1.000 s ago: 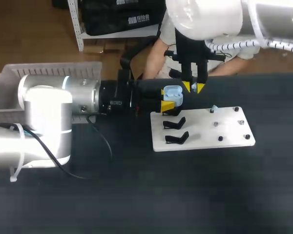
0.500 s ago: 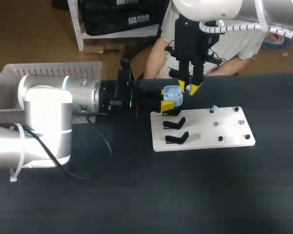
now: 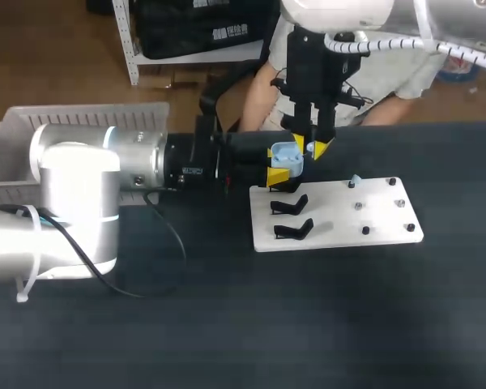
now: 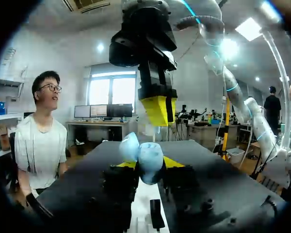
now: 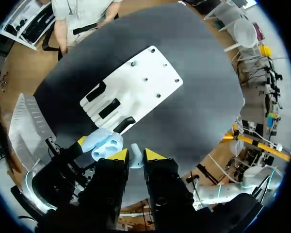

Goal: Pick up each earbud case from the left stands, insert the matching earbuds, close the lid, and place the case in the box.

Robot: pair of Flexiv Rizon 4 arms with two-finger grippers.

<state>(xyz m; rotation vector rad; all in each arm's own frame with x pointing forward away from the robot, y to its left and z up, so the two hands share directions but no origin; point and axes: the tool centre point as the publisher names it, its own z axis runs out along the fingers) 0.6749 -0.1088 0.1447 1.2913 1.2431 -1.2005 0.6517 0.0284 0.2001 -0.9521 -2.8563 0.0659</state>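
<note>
Seen from overhead, the left claw [image 3: 279, 164] comes in from 9 o'clock and lies level above the dark table [image 3: 227, 324], its two yellow tips clamped on a pale blue case [image 3: 287, 154] from two sides. The case has its lid open and is held in the air just past the far left corner of a white board [image 3: 336, 217]. In the left wrist view the case [image 4: 146, 159] fills the gap between the yellow fingers [image 4: 172, 162]. At about 2 o'clock from the case, just beside it, the right claw [image 3: 311, 147] points straight down, its fingers set narrow around a small pale blue earbud [image 5: 136, 163] that both tips appear to touch. The right wrist view shows this earbud just beside the open case [image 5: 105, 145]. From the case, the board lies at 5 o'clock. Three black stands [image 3: 292, 217] sit on its left part, one behind the other, all bare. A second earbud [image 3: 355, 179] stands near the board's far edge, among small dark pegs [image 3: 365, 230]. A pale grey box [image 3: 81, 113] sits at 9 o'clock, well apart from the case, on the far side of the left arm.
</note>
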